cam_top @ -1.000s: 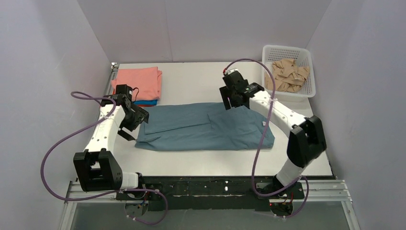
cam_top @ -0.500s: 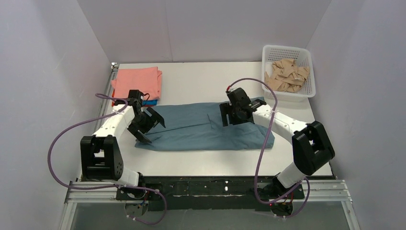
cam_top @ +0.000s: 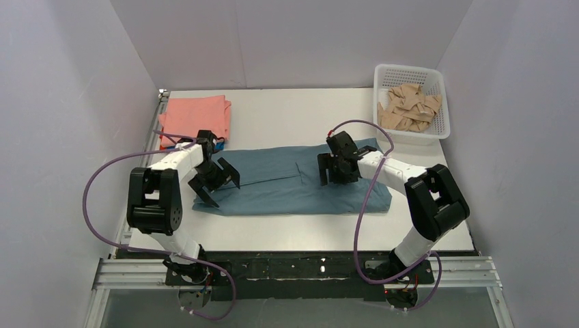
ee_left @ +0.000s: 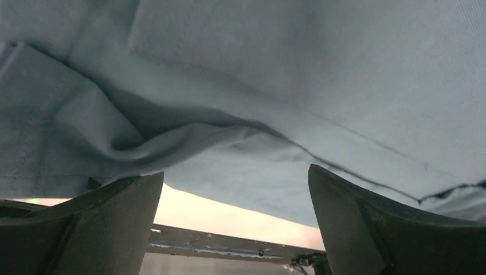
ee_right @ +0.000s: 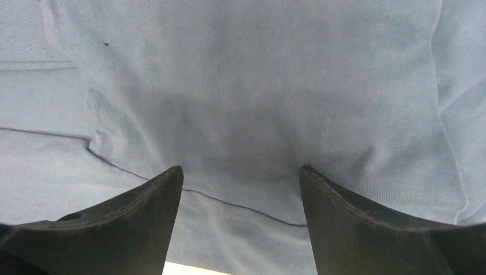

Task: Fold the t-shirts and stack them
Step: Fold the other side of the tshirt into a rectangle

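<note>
The grey-blue shirt (cam_top: 287, 184) lies on the bench (cam_top: 287, 113) as a folded band, its long axis running left to right. The left arm (cam_top: 174, 160) holds its jaws spread wide over the shirt's left end. The right arm (cam_top: 386, 171) holds its jaws apart over the right half. Bare bench borders the shirt's near and far edges. A pink shirt (cam_top: 196, 116) lies beyond its left end.

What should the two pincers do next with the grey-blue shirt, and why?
Probably drop down and pinch the cloth. The left pincer and right pincer both hang open close over the shirt, which lies flat in a long folded strip. Neither grips it yet, so a grab likely comes before the next fold.
</note>
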Controlling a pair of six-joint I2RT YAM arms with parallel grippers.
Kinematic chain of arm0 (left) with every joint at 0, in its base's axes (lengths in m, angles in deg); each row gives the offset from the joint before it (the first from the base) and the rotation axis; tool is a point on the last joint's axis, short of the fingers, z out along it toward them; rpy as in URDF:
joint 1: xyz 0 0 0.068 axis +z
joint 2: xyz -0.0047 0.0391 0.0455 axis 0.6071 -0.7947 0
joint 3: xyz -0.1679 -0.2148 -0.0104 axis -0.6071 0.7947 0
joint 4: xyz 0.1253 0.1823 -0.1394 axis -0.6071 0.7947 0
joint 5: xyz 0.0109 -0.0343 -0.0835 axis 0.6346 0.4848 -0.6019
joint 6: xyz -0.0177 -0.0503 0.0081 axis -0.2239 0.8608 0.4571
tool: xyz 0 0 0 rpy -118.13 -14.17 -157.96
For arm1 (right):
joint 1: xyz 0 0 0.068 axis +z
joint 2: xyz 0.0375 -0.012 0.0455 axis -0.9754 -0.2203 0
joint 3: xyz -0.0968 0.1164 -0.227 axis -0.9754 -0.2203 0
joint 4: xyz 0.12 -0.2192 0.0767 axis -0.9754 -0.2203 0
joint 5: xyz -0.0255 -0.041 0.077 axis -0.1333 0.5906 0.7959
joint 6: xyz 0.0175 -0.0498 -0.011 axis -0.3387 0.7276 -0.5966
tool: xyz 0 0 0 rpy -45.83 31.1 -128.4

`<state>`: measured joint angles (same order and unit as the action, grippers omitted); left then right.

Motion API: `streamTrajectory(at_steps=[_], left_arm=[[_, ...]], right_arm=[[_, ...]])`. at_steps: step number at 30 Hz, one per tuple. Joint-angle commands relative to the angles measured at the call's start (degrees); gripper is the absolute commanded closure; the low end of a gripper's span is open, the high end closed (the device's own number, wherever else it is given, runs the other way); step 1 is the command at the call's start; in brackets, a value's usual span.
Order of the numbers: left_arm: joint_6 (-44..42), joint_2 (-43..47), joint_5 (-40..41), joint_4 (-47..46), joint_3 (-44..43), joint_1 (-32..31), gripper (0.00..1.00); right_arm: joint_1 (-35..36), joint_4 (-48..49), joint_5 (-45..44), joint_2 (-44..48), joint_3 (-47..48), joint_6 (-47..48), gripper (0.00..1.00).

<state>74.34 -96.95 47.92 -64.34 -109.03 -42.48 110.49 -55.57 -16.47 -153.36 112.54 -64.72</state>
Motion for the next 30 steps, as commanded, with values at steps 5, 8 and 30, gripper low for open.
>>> streamTrajectory(at_steps=[5,8,30], left_arm=[[-4.7,-3.0,17.9,8.2,-6.2,4.3,0.02],[-6.5,-5.8,21.0,4.6,-8.4,8.4,0.02],[0.2,23.0,14.5,13.8,8.1,2.6,0.02]], right_arm=[[-1.5,2.1,0.0,0.0,-1.6,-0.4,0.18],[-2.3,2.4,0.2,0.2,-2.5,-0.4,0.18],[-4.0,0.1,-2.9,3.7,-8.4,-2.7,0.18]])
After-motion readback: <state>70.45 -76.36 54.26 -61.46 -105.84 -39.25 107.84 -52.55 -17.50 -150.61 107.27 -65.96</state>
